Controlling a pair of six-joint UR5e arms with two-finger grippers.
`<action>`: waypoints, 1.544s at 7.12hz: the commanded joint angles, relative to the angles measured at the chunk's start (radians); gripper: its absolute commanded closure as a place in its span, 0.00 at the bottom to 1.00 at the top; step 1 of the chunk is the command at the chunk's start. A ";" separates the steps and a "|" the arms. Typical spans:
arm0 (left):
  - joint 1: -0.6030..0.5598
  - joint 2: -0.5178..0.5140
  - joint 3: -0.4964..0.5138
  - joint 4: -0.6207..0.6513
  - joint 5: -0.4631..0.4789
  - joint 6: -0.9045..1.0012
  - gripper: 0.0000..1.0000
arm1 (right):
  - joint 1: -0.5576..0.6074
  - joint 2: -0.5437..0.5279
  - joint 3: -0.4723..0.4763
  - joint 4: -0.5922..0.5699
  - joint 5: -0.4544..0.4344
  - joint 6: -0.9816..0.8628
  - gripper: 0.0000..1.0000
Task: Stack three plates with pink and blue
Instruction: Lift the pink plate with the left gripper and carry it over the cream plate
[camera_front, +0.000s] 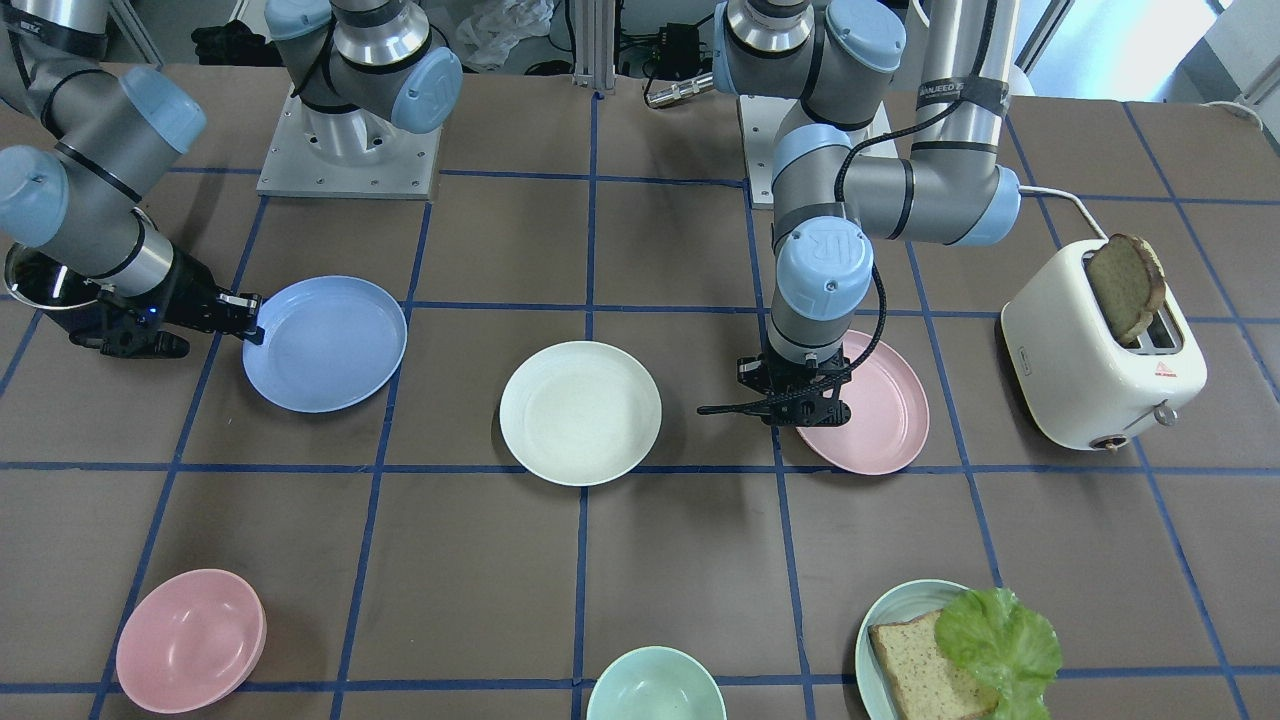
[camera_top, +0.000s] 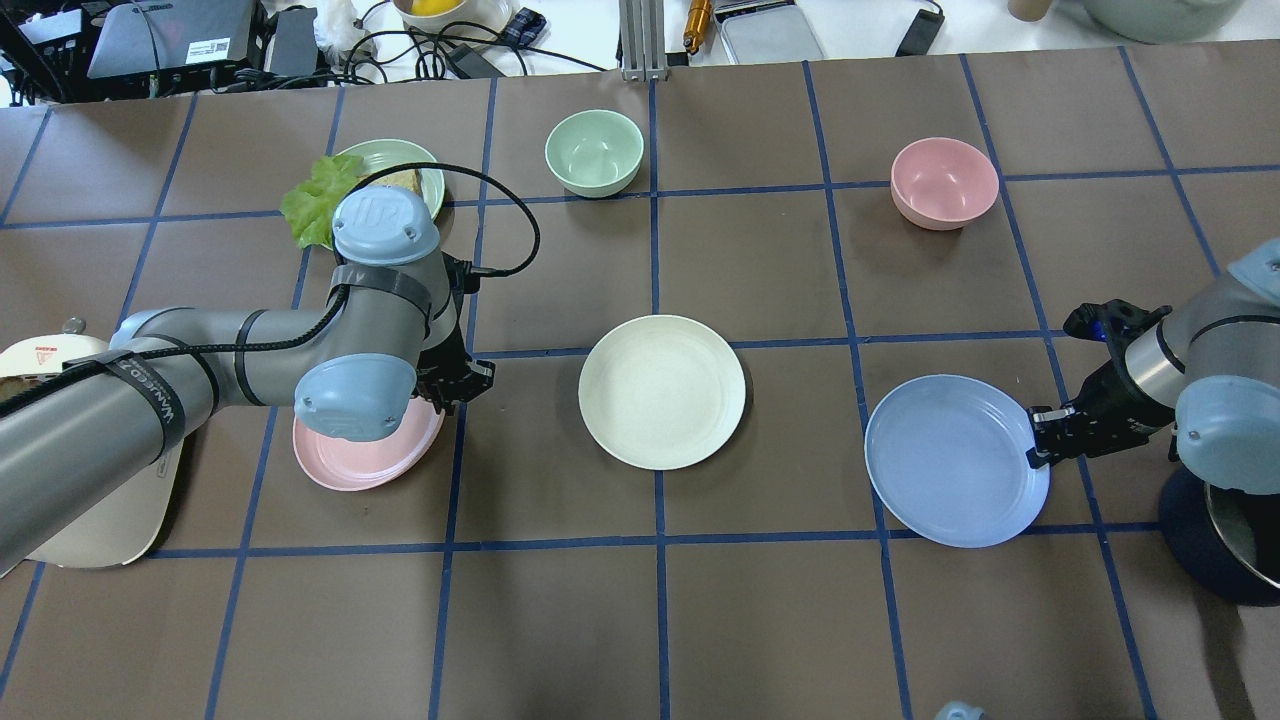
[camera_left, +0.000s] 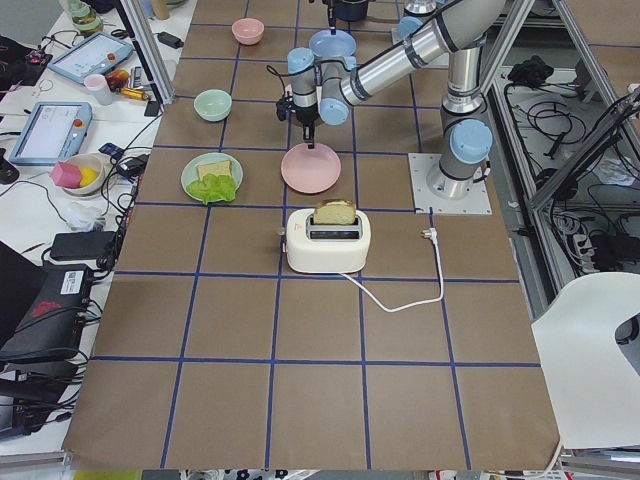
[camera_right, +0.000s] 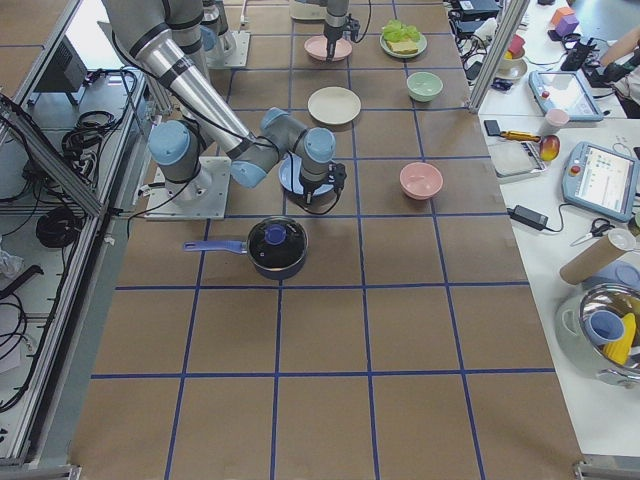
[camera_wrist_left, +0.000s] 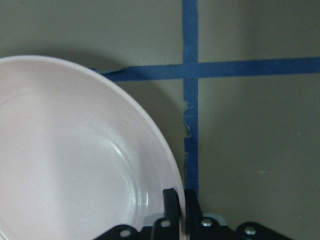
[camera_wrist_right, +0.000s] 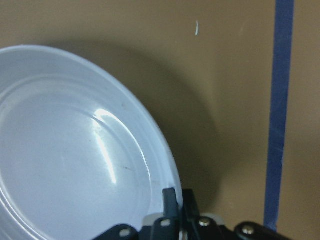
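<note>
The cream-white plate (camera_front: 580, 412) lies flat at the table's centre, and also shows in the overhead view (camera_top: 662, 391). My left gripper (camera_front: 797, 408) is shut on the rim of the pale pink plate (camera_front: 880, 410). The wrist view shows its fingers (camera_wrist_left: 172, 200) pinching the rim of the pink plate (camera_wrist_left: 75, 150), which is tilted, with its gripped edge raised. My right gripper (camera_front: 255, 320) is shut on the rim of the light blue plate (camera_front: 325, 345). That plate (camera_wrist_right: 65, 150) is also tilted and casts a shadow. The plates lie apart in a row.
A white toaster (camera_front: 1100, 360) with a bread slice stands beyond the pink plate. A pink bowl (camera_front: 190, 640), a green bowl (camera_front: 655, 685) and a teal plate (camera_front: 885, 620) bearing bread and lettuce sit along the far side. A dark blue lidded pot (camera_right: 277, 245) stands by my right arm.
</note>
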 joint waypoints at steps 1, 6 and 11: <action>-0.060 -0.003 0.109 -0.145 0.089 -0.002 1.00 | 0.003 -0.035 -0.052 0.066 0.000 -0.006 1.00; -0.187 -0.029 0.257 -0.255 0.095 -0.010 1.00 | 0.007 -0.012 -0.273 0.325 0.028 -0.017 1.00; -0.385 -0.096 0.361 -0.226 0.094 -0.170 1.00 | 0.016 -0.010 -0.278 0.324 0.029 -0.014 1.00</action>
